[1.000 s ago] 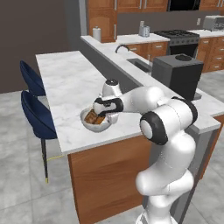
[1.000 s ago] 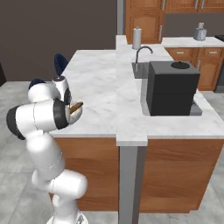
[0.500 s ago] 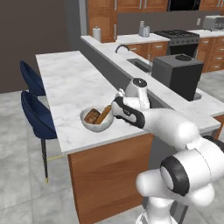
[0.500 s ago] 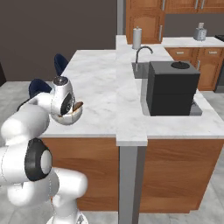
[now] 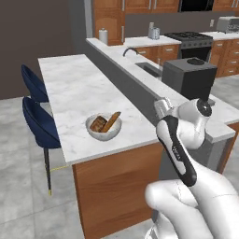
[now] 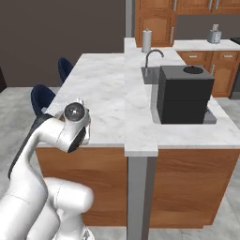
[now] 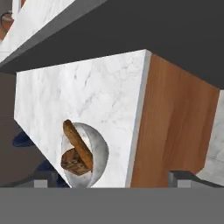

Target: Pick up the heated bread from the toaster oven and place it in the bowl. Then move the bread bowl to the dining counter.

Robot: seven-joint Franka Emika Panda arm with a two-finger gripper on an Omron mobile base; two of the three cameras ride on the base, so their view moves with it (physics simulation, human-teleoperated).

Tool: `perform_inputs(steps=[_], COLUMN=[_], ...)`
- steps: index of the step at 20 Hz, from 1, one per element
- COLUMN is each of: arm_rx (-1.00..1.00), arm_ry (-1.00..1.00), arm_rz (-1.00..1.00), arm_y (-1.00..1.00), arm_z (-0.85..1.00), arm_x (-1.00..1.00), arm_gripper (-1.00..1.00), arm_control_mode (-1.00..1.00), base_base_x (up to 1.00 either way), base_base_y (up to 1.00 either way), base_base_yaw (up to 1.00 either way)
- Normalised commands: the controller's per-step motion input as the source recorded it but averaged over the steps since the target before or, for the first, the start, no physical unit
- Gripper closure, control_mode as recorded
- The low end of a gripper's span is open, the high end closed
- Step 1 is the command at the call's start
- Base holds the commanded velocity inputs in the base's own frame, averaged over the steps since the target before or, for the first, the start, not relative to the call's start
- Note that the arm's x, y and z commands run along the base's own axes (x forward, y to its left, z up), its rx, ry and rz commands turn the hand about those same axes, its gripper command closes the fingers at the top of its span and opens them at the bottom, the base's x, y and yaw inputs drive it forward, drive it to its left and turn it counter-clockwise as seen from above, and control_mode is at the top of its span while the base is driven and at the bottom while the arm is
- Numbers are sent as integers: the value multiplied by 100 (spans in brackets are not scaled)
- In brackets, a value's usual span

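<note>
Arm pulled back from bowl (image 5: 103, 127) since a second ago; pincer (image 7: 111, 178) spread wide, empty. Bowl on dining bench (image 5: 79, 93) near front edge, heated bread (image 5: 97, 124) inside beside long stick (image 5: 111, 121). Judged: task complete.

bowl: wide round whitish-grey stone-like bowl (image 5: 103, 129), upright on the counter near its front edge.
bread: small chunky dark-brown toasted piece (image 5: 98, 124) inside the bowl, at its 9 o'clock side in the left base view.
counter: long white grey-veined marble dining counter (image 5: 79, 97) on a reddish-brown wood base.
</note>
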Motion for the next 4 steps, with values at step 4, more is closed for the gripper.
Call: perform_inputs(steps=[4], arm_rx=[-1], arm_ry=[7], arm_rz=[0], arm_y=[3], arm_z=[-15], arm_x=[26], arm_gripper=[-100], arm_control_mode=[-100], base_base_x=[0], base_base_y=[0], base_base_yaw=[0])
